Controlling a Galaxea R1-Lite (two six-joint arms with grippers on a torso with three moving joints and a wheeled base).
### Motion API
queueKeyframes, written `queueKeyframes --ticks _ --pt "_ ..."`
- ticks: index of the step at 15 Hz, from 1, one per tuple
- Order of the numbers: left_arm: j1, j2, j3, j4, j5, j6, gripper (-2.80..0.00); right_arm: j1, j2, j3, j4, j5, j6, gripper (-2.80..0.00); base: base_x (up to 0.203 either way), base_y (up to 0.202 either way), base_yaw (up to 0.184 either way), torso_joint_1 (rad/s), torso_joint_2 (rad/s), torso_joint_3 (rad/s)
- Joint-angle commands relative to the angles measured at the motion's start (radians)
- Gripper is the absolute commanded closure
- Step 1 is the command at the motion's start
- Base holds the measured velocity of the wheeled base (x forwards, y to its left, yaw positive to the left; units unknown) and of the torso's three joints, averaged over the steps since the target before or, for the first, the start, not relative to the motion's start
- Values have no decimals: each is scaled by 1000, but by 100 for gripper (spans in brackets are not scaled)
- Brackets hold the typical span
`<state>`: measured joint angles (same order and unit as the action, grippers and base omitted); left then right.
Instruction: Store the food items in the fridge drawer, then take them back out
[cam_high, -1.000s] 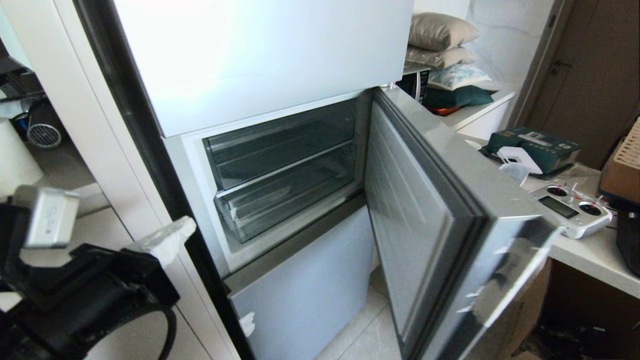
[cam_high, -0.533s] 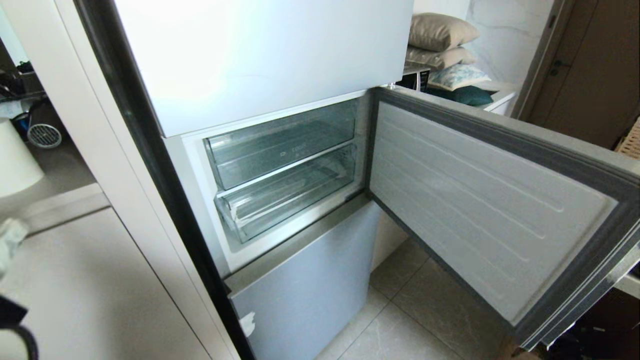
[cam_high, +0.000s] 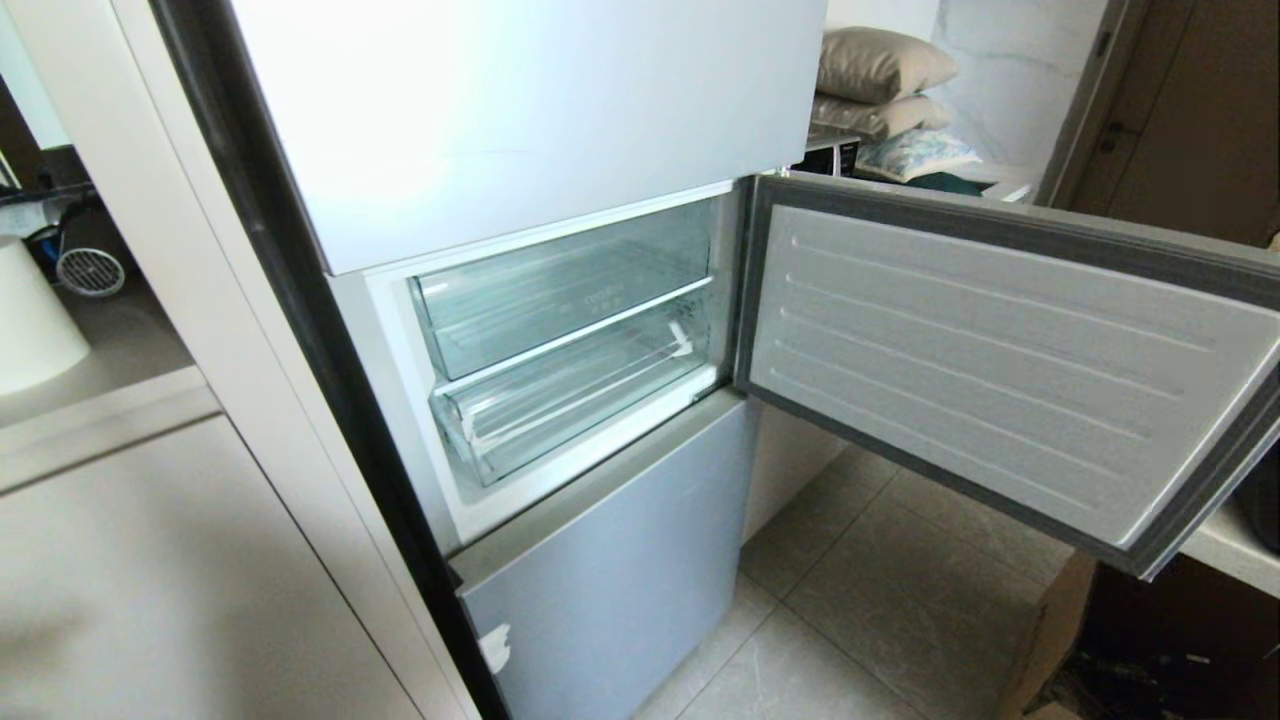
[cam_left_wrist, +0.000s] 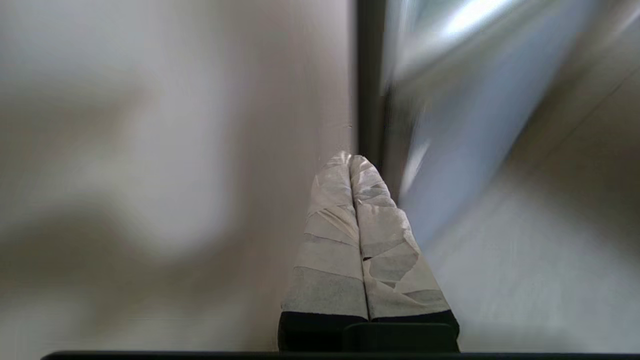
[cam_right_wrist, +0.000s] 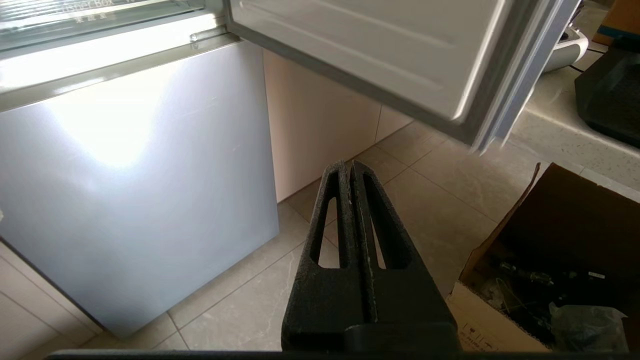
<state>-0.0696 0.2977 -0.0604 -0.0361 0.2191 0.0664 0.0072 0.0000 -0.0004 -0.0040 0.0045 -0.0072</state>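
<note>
Swung wide, fridge door (cam_high: 1000, 370) bares clear, empty fridge drawer (cam_high: 570, 400); left gripper (cam_left_wrist: 352, 162) and right gripper (cam_right_wrist: 348, 167) closed.

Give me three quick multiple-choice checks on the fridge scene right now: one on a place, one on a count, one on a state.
1. Where does the open fridge door hang?
A. On the compartment's right
B. On the compartment's left
C. Below the drawers

2. How many clear drawers show in the open compartment?
A. One
B. Two
C. Four

3. How do the right gripper's fingers stand?
A. Wide open
B. Shut on a fruit
C. Shut, holding nothing

Answers:
1. A: in the head view the door swings out to the right of the opening.
2. B: an upper drawer sits above the lower fridge drawer.
3. C: the right gripper shows both black fingers pressed together over the tiled floor, with nothing between them.
</note>
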Motion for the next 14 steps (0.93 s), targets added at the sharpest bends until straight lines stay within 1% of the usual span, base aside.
queueKeyframes --ticks 1,2,3,4,5,6,7,8,9,13,14 --pt "83 -63 -16 149 -3 20 0 0 0 0 -1 0 0 0 0 0 0 0 0 0" --pt "98 -77 -16 136 -4 33 0 0 0 0 -1 0 0 0 0 0 0 0 0 0" --pt "91 -109 -12 121 -14 35 0 0 0 0 -1 -1 0 0 0 0 0 0 0 0" --pt "83 -175 -11 121 -52 35 0 0 0 0 -1 -1 1 0 0 0 0 0 0 0" --pt "77 -250 -1 124 -126 36 0 0 0 0 -1 -1 -1 0 0 0 0 0 0 0" --pt "72 -292 16 113 -176 34 0 0 0 0 -1 0 -2 0 0 0 0 0 0 0" --pt "68 -303 42 69 -203 8 0 0 0 0 -1 -1 1 0 0 0 0 0 0 0" --pt "66 -299 56 41 -211 -61 0 0 0 0 -1 -1 1 0 0 0 0 0 0 0" --pt "65 -296 60 31 -214 -72 0 0 0 0 1 -1 1 0 0 0 0 0 0 0" --pt "65 -296 60 30 -215 -71 0 0 0 0 -1 -1 1 0 0 0 0 0 0 0" --pt "65 -296 60 30 -215 -70 0 0 0 0 1 -1 3 0 4 -3 94 -8 0 0"
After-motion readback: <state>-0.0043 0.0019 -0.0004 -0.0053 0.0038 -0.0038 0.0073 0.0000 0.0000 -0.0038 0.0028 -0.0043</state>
